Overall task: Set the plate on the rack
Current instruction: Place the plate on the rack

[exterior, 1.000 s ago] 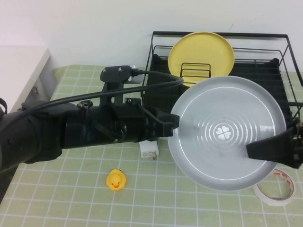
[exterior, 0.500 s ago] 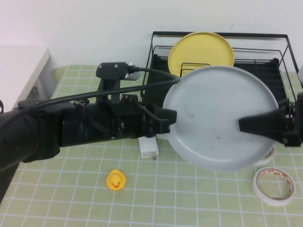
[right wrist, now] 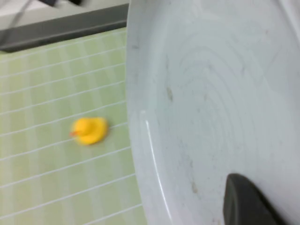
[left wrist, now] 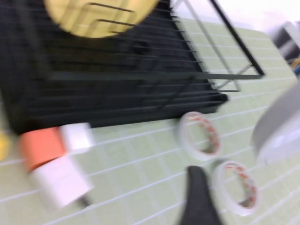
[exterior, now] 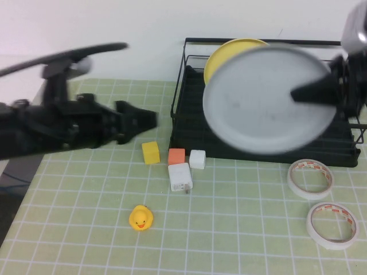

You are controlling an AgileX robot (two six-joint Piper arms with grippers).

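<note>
Right gripper is clamping the grey-blue plate by its right edge, one finger lying across the plate face in the right wrist view. Plate is hanging tilted in the air in front of and above the black wire dish rack, partly covering the yellow plate standing at the rack's back. No contact with the rack visible.

Left gripper is sitting out over the mat left of the rack, well apart from the plate, holding nothing; cannot tell how its jaws stand.

On the mat: yellow block, orange block, white block, white charger, rubber duck, two tape rolls.

Progress, by my read: plate is lifted and single-handed by the right arm. Remaining: lining it up with a divider slot, lowering, releasing.
</note>
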